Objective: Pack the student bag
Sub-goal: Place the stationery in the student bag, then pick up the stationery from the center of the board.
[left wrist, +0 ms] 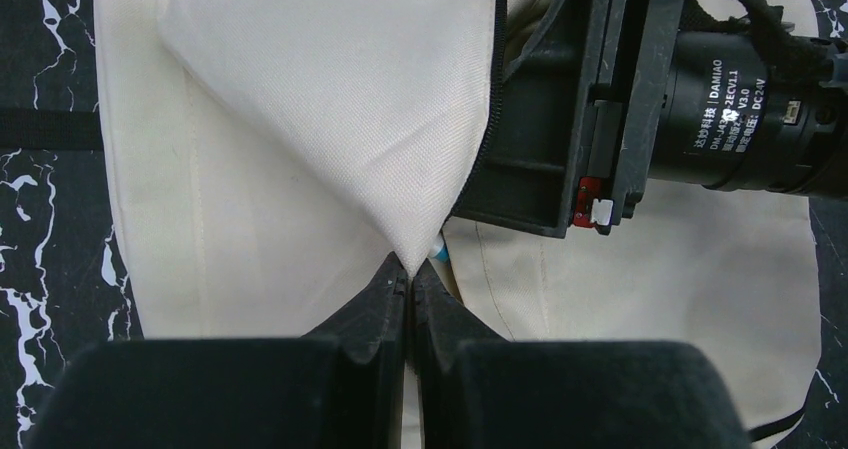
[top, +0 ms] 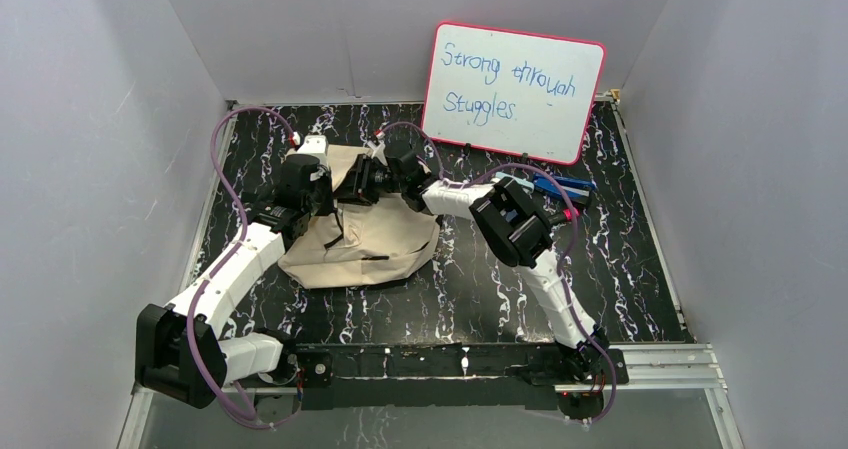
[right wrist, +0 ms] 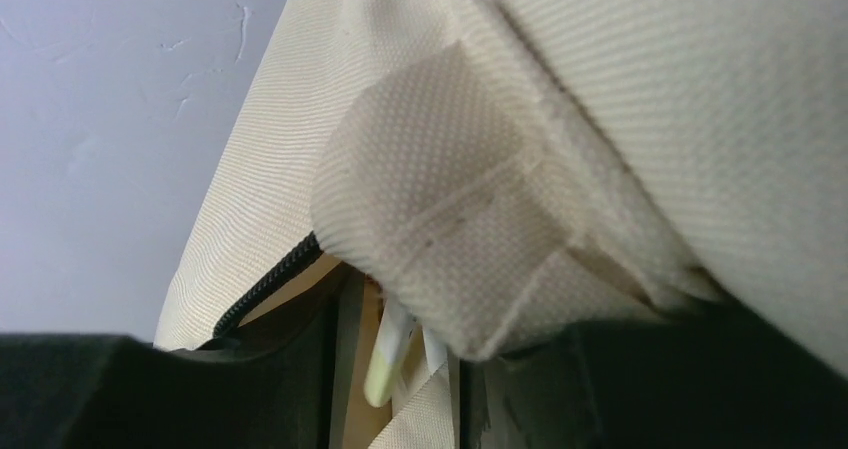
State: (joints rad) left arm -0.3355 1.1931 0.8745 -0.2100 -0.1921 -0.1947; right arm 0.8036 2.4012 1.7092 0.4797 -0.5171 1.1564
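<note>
- One left gripper [left wrist: 408, 279], above the student bag [top: 360, 244], is pinching a canvas corner with its fingers fully closed. If the cloth slips out, the mouth will likely drop shut.
- The one bag is lying between the two arms.
- One right gripper [right wrist: 400, 419] is reaching inside the bag, its fingers partly apart around one pale slim thing [right wrist: 385, 364] and apparently not clamping it. It risks snagging the lining.
- One whiteboard [top: 512, 91] is leaning beyond the bag.

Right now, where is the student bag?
Top view: the student bag lies left of centre on the marbled table, front-left of the whiteboard, its fabric pinched by the left gripper.
</note>
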